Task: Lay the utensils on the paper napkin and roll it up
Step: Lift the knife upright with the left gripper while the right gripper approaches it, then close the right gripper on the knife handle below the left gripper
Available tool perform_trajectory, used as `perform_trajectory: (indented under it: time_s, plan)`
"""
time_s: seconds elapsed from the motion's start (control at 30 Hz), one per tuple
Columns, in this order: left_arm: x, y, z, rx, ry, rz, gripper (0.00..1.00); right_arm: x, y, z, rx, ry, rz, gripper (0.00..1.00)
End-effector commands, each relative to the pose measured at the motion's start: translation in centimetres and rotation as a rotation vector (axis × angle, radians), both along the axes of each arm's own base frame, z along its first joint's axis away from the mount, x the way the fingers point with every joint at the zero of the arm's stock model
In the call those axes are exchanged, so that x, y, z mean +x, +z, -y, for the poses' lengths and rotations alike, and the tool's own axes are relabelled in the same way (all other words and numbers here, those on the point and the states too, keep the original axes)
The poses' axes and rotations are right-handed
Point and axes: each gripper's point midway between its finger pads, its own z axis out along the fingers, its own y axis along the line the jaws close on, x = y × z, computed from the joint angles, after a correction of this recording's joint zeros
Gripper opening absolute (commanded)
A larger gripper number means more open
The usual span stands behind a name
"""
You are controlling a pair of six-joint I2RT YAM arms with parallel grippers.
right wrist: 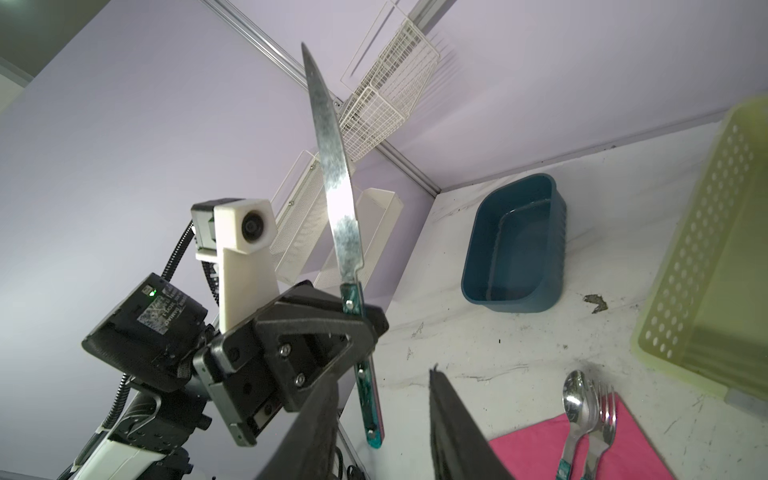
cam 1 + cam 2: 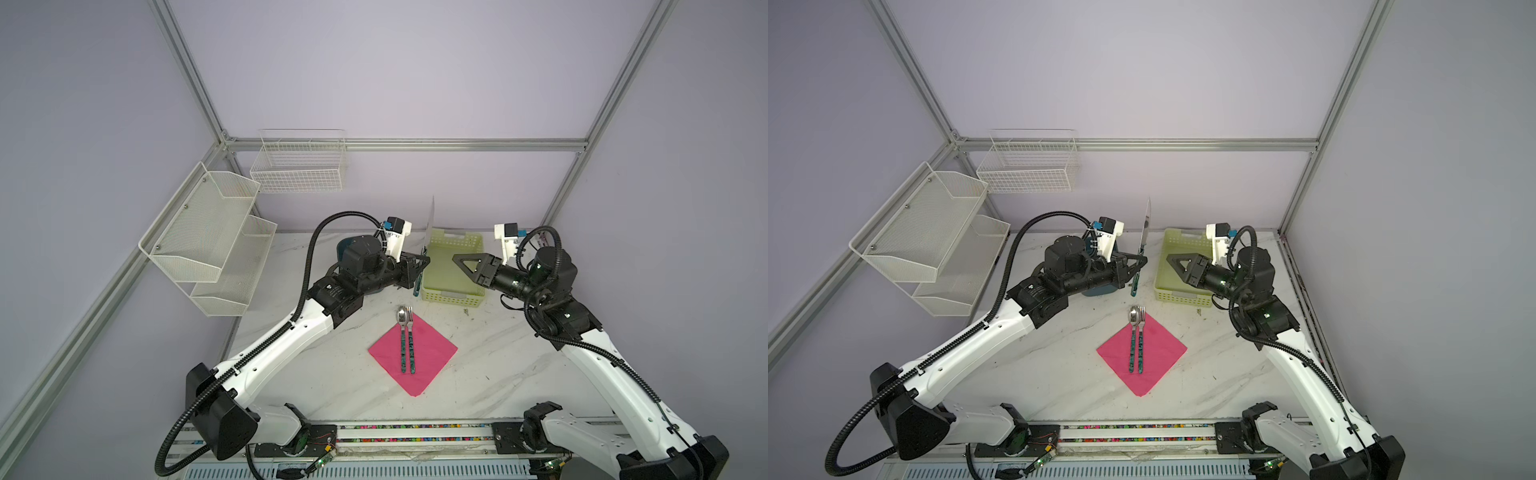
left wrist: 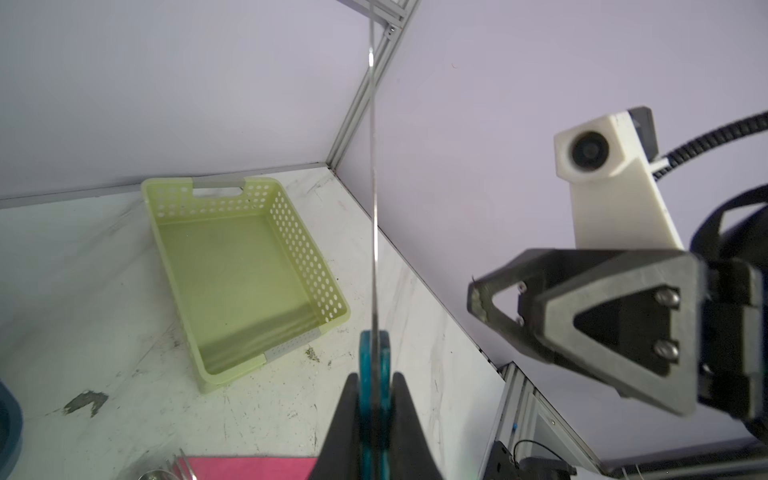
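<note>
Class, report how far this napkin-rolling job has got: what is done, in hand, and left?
Done: the teal-handled metal spoon and matching fork lie side by side on the flat pink paper napkin. In hand: the left gripper is shut on the teal-handled knife, blade up, in the air; the right gripper is open and empty. Left: lay the knife down, then roll the napkin.

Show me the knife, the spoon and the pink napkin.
knife [image 1: 332, 166], right wrist view, on the blade.
spoon [image 2: 401, 316], in a top view, on the bowl.
pink napkin [image 2: 434, 351], in a top view, on bare paper.
</note>
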Motion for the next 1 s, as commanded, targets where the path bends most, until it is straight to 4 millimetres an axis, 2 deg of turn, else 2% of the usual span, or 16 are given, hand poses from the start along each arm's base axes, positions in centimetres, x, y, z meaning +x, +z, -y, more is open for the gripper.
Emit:
perform_trajectory:
  time_s: [0.0, 0.13, 0.43, 0.57, 0.87, 0.97]
  plan:
    - [0.4, 3.3, -0.9, -0.05, 0.093, 0.07, 0.0, -0.4, -0.4, -1.9, 0.022, 0.005, -0.007, 0.4]
    - [0.8, 3.4, -0.9, -0.058, 0.117, 0.058, 0.0, -1.0, -0.6, -4.4, 0.023, 0.028, -0.003, 0.4]
    - [1.3, 3.6, -1.0, -0.063, 0.15, 0.044, 0.0, -0.8, -3.8, -8.4, -0.08, 0.06, -0.044, 0.4]
    - [1.4, 3.4, -1.2, -0.058, 0.165, 0.037, 0.0, -0.5, -4.0, -8.9, -0.097, 0.052, -0.036, 0.36]
    - [1.6, 2.4, -1.5, -0.036, 0.186, 0.01, 0.0, 0.0, -4.2, -9.1, -0.146, 0.029, -0.03, 0.18]
    - [1.5, 2.7, -1.5, -0.037, 0.187, 0.014, 0.0, 0.0, -4.1, -8.9, -0.154, 0.022, -0.025, 0.1]
